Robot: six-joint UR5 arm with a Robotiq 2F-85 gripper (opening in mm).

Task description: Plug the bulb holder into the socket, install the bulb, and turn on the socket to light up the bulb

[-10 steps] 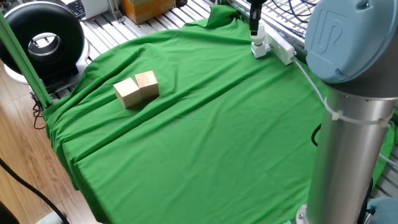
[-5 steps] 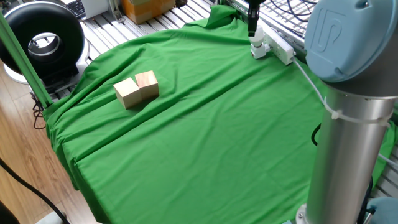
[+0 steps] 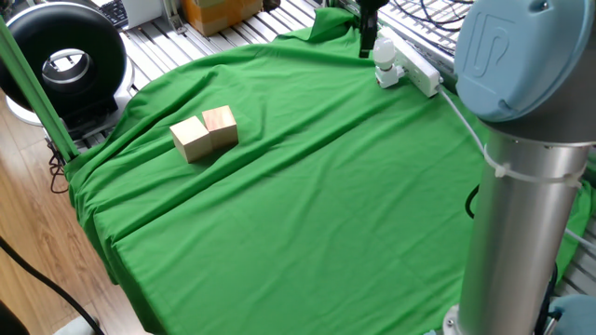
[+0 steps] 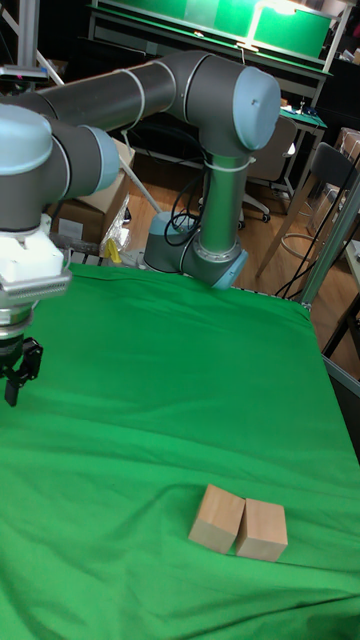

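Observation:
The white socket point(image 3: 425, 76) lies at the far right edge of the green cloth. The bulb holder point(image 3: 387, 76) sits plugged into its near end, and the white bulb point(image 3: 384, 53) stands upright in the holder. My gripper point(image 3: 367, 51) hangs just left of the bulb, apart from it, with nothing seen between its black fingers. In the tall fixed view the gripper point(image 4: 12, 392) shows at the left edge above the cloth, and the socket, holder and bulb are out of view. The gap between the fingers is not clear in either view.
Two wooden blocks point(image 3: 205, 133) sit side by side on the left part of the green cloth point(image 3: 298, 205), also seen as blocks point(image 4: 240, 525). The arm's grey column point(image 3: 526, 186) stands at the right front. The socket's white cable point(image 3: 464, 116) runs toward it. A black round device point(image 3: 65, 60) stands off-table at the left.
The gripper has shifted left, away from the bulb. The bulb stays standing in the holder on the socket.

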